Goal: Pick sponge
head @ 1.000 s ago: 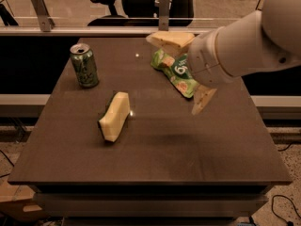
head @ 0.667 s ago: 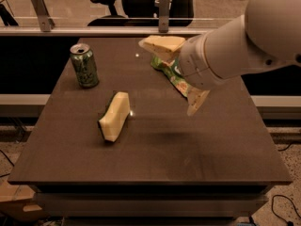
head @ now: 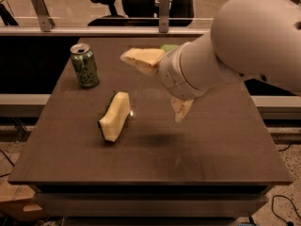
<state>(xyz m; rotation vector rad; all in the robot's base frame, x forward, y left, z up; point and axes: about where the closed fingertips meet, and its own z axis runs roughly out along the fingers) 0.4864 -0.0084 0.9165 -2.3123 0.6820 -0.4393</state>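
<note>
The sponge (head: 115, 116), a pale yellow foam block with a thin dark green layer along its left side, lies on the dark table (head: 211, 149) left of centre. My gripper (head: 151, 87) hangs above the table just right of the sponge and slightly behind it, not touching it. It is open and empty, with one pale yellow finger (head: 141, 59) pointing left above the sponge's far end and the other (head: 180, 110) pointing down to the right of it.
A green soda can (head: 84, 65) stands upright at the back left of the table. A small bit of a green snack bag (head: 169, 47) shows behind my arm at the back. Office chairs and a rail lie beyond the far edge.
My arm has swung left across the table toward the sponge and now covers most of the green snack bag. The sponge and can have not moved.
</note>
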